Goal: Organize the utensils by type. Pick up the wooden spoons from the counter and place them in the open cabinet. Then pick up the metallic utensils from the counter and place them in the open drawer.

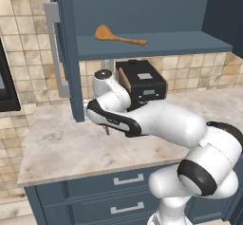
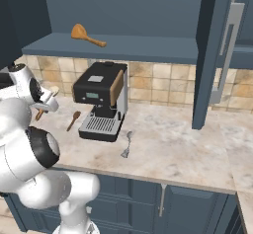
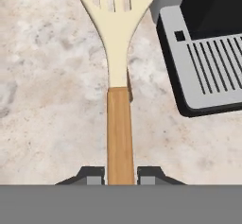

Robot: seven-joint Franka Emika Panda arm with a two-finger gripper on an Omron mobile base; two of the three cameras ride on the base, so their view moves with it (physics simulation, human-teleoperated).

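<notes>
White arm folded low, forearm reaching forward, hand (image 3: 120,175) fingers (image 3: 92,176) clamped on a handle

Cream-bowled spoon (image 3: 118,90) in end effector (image 3: 120,175)

Cream-bowled spoon (image 3: 119,76): bowl tip cut off by top edge in hand view. Coffee machine (image 3: 203,48) cropped at right edge.

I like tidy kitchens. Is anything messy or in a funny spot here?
Nothing is spilled or broken. The slim silver metal spoon and the short dark brown spoon lie loose on the marble counter, beside the black coffee machine.
</notes>
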